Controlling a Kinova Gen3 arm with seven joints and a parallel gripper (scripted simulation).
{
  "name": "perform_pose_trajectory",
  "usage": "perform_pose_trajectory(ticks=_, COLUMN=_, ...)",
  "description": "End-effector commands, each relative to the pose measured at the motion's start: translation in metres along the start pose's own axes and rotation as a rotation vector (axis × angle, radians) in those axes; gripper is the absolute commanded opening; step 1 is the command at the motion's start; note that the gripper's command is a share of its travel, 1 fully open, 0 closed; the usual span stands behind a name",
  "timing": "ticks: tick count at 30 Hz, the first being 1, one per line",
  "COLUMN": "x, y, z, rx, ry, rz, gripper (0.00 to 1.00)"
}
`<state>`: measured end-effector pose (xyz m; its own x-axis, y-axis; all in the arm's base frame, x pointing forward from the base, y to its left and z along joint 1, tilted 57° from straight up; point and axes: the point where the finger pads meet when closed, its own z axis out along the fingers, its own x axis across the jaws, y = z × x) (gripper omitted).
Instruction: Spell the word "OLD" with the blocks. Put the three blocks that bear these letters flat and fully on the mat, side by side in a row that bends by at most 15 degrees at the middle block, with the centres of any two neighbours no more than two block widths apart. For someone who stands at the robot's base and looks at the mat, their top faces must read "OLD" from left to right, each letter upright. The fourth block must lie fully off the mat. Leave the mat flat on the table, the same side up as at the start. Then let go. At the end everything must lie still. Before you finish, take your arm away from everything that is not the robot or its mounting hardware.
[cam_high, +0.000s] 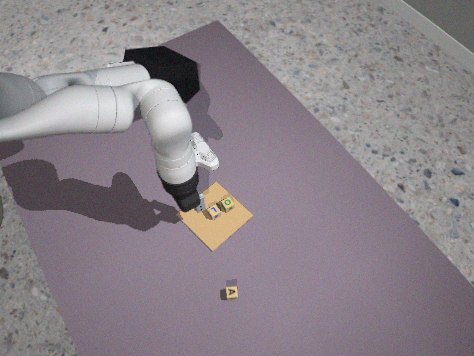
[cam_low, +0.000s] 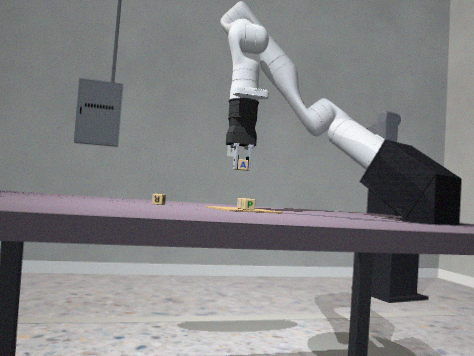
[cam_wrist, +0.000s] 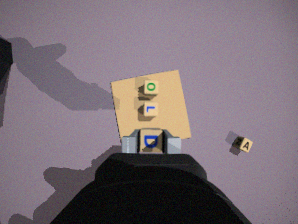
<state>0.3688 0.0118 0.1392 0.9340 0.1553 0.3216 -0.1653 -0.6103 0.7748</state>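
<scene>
My gripper (cam_high: 199, 207) (cam_low: 242, 164) (cam_wrist: 150, 137) is shut on a wooden block (cam_low: 243, 164) (cam_wrist: 150, 140) with a blue letter on top, held high above the near edge of the tan mat (cam_high: 215, 235) (cam_low: 267, 210) (cam_wrist: 170, 117). In the top view the arm hides most of the held block. Two blocks lie side by side on the mat: the green O block (cam_high: 228, 203) (cam_wrist: 150, 87) and the blue L block (cam_high: 214, 210) (cam_wrist: 149, 110). In the exterior view they show as one pair (cam_low: 246, 203). The A block (cam_high: 231, 293) (cam_low: 159, 199) (cam_wrist: 245, 144) lies off the mat on the table.
The purple table (cam_high: 325, 225) (cam_low: 150, 225) extends widely around the mat. The robot's black base (cam_high: 167, 67) (cam_low: 415, 180) stands at the far end. A grey wall box (cam_low: 98, 112) hangs behind the table.
</scene>
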Motion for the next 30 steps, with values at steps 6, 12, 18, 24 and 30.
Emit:
perform_pose_trajectory(ticks=6, x=-0.001, y=0.001, z=0.025, rx=-0.004, ry=-0.004, rz=-0.001, gripper=0.49)
perform_pose_trajectory(ticks=12, x=-0.001, y=0.001, z=0.044, rx=-0.004, ry=-0.004, rz=-0.001, gripper=0.49)
perform_pose_trajectory(ticks=18, x=-0.001, y=0.001, z=0.072, rx=-0.004, ry=-0.004, rz=-0.001, gripper=0.49)
perform_pose_trajectory(ticks=24, x=-0.001, y=0.001, z=0.088, rx=-0.004, ry=-0.004, rz=-0.001, gripper=0.49)
perform_pose_trajectory(ticks=30, x=-0.001, y=0.001, z=0.091, rx=-0.004, ry=-0.004, rz=-0.001, gripper=0.49)
